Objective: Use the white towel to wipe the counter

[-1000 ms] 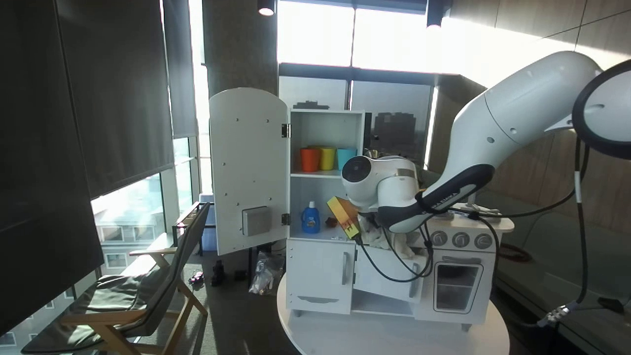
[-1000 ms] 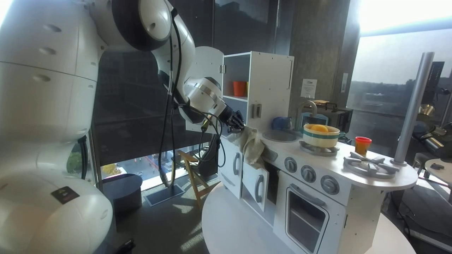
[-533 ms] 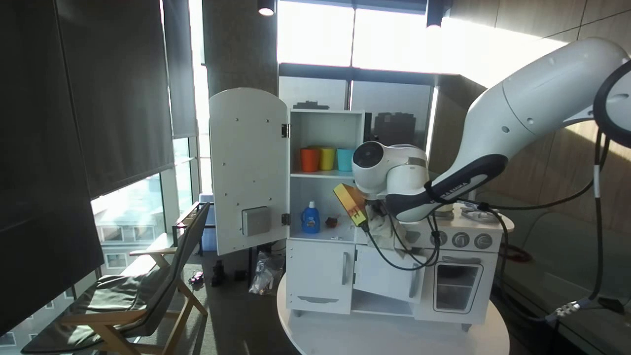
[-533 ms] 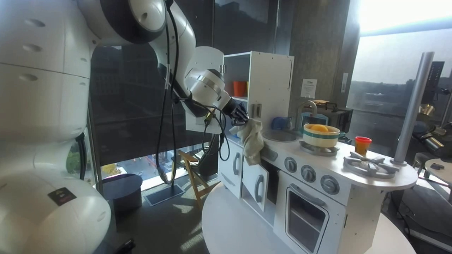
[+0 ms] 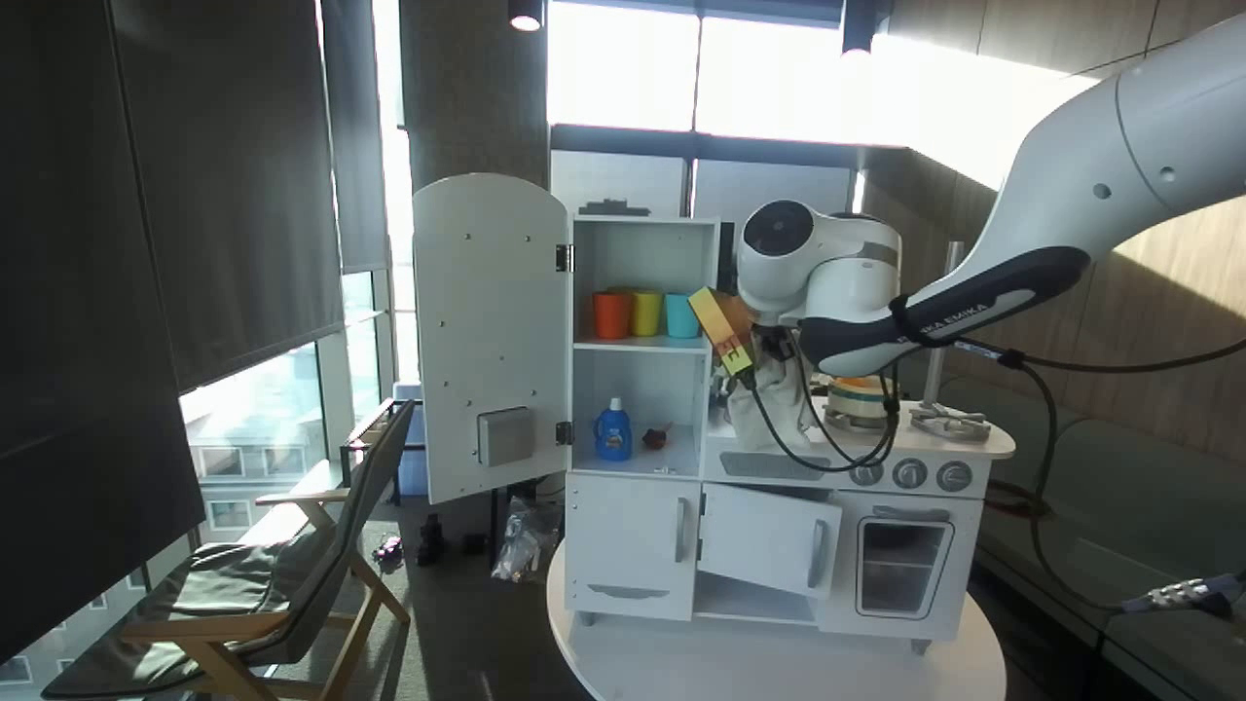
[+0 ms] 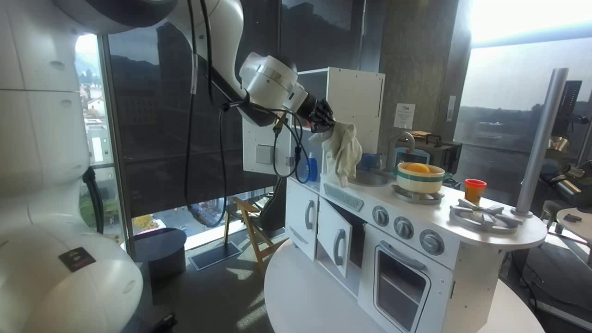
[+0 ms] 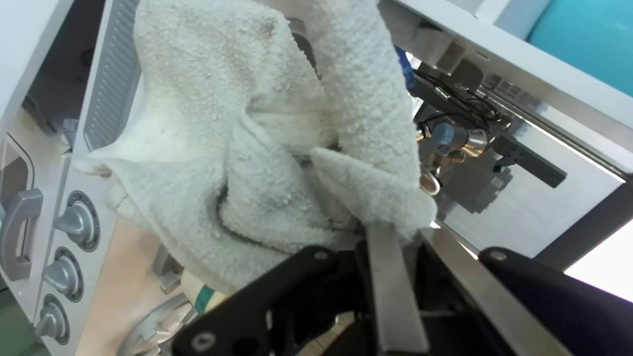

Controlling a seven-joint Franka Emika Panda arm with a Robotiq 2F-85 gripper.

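Wrist view has my fingers (image 7: 398, 296) pinching the white towel (image 7: 267, 168), so pickup's done; in both exterior views it hangs close to the counter surface (image 6: 377, 194), contact unclear. Wiping's still left AFAICT, so I'd say next = lift it higher, away from the counter. Texture-wise it's nubby, terry-type cloth, bunched in deep folds, so it'll likely crumple if pushed, vs. the smooth-looking surface, round sink (image 6: 373, 178) (prob. metal) & squat cream pot (image 6: 418, 183) w/ a green band.
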